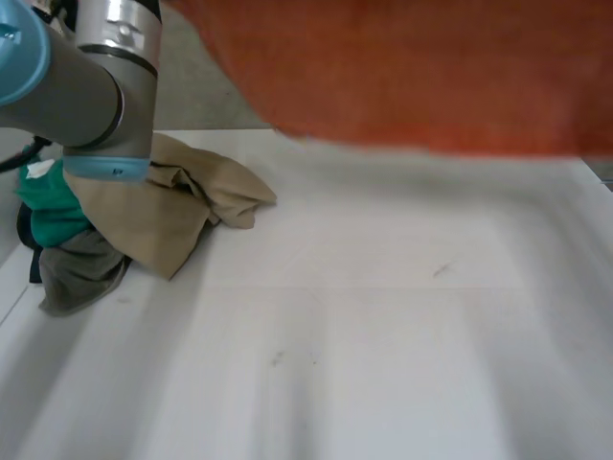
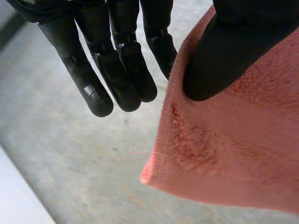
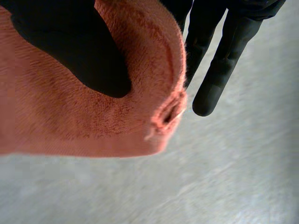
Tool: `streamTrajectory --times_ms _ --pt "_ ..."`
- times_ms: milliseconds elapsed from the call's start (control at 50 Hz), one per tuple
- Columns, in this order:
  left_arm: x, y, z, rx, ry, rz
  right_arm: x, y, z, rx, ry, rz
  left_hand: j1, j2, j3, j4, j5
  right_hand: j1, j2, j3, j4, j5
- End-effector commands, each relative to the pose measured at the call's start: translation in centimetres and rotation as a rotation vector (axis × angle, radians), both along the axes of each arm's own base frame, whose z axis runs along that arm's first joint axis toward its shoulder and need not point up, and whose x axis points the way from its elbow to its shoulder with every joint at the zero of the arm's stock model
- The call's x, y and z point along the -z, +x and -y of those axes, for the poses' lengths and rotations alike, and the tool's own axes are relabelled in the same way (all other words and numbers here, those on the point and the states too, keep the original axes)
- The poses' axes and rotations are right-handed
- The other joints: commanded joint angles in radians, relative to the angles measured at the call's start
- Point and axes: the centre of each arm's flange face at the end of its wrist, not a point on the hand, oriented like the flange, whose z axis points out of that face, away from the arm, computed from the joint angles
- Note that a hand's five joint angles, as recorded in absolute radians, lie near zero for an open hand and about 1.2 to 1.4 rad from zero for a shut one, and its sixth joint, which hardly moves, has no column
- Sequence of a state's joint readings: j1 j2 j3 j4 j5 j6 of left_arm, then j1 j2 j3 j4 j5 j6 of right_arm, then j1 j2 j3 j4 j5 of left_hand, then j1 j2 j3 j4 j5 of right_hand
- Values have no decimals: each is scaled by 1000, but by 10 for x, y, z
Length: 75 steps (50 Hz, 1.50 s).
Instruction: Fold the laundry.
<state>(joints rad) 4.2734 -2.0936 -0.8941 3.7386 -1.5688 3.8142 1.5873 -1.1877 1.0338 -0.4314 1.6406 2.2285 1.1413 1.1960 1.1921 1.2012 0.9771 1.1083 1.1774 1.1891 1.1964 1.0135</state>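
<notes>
An orange towel (image 1: pixel 431 67) hangs spread in the air above the far side of the white table (image 1: pixel 364 326), close in front of the head camera. My left hand (image 2: pixel 112 60) pinches one corner of the towel (image 2: pixel 233 149) between its thumb and its fingers. My right hand (image 3: pixel 88 51) pinches the opposite corner of the towel (image 3: pixel 84 121) the same way, with its thumb pressed on the cloth and two fingers showing past the edge. The left arm (image 1: pixel 86 86) shows at the far left.
A pile of laundry lies at the table's left: a tan garment (image 1: pixel 163 206), a green one (image 1: pixel 48 206) and a grey one (image 1: pixel 81 273). The table's far edge meets a grey floor (image 1: pixel 192 86).
</notes>
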Motion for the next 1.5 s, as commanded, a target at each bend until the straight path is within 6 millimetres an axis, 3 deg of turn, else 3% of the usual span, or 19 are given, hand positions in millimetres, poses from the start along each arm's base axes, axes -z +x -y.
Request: streamTrajectory --times_ms 20,100,220,240,320,400,480,540,640,700,760,840,920,1160,1320,1420,1440,1460,1500 --pt "37 1 1 19 125 27 35 9 -7 -39 141 9 255 200 204 195 245 288 219 207 200 208" --pt "67 0 -4 36 220 67 62 12 -8 -52 252 21 255 200 204 195 245 288 219 207 200 208" --pt "138 -1 -14 43 418 159 128 9 -12 -71 527 38 255 200 204 195 245 288 219 207 200 208" --pt "160 -3 -19 49 478 192 147 10 -15 -81 605 38 255 200 204 195 245 288 219 207 200 208" --pt "208 -14 -50 98 632 286 187 10 -28 -92 782 41 255 200 204 195 245 288 219 207 200 208" --pt "241 -11 -85 132 774 380 209 -3 -41 -59 915 52 255 200 204 195 245 288 219 207 200 208" --pt "244 -1 -121 150 854 453 228 -25 -63 -5 1080 58 255 200 204 195 245 288 219 207 200 208" --pt "241 9 -147 149 892 516 220 -32 -81 16 1138 12 255 200 204 195 245 288 219 207 200 208" --pt "239 48 -201 84 1060 757 207 -61 -118 87 1246 -167 255 200 204 195 245 288 219 207 200 208" --pt "234 72 -223 0 1197 868 206 -79 -128 135 1299 -256 255 200 204 195 245 288 219 207 200 208" --pt "232 79 -232 -21 1255 914 205 -89 -128 157 1306 -246 255 200 204 195 245 288 219 207 200 208" --pt "223 64 -222 5 1174 868 205 -89 -126 157 1295 -211 255 200 204 195 245 288 219 207 200 208" --pt "223 42 -195 12 1078 789 208 -82 -115 130 1252 -201 255 200 204 195 245 288 219 207 200 208" --pt "234 -23 -98 6 855 577 223 -62 -46 85 991 -143 255 200 204 195 245 288 219 207 200 208" --pt "245 -46 -60 -2 722 482 239 -52 -7 113 900 -165 255 200 204 195 245 288 219 207 200 208" --pt "252 -52 -50 -7 680 477 242 -49 11 120 825 -169 255 200 204 195 245 288 219 207 200 208" --pt "252 -52 -49 -9 673 480 243 -48 13 118 814 -169 255 200 204 195 245 240 170 159 152 160" --pt "250 -54 -48 -11 658 476 242 -46 17 120 783 -167 2 -52 -48 -57 -8 -453 -522 -533 -541 -532" --pt "248 -54 -47 -17 640 466 240 -43 20 116 747 -154 -430 -484 -481 -490 -440 -934 -1003 -1015 -1022 -1013"
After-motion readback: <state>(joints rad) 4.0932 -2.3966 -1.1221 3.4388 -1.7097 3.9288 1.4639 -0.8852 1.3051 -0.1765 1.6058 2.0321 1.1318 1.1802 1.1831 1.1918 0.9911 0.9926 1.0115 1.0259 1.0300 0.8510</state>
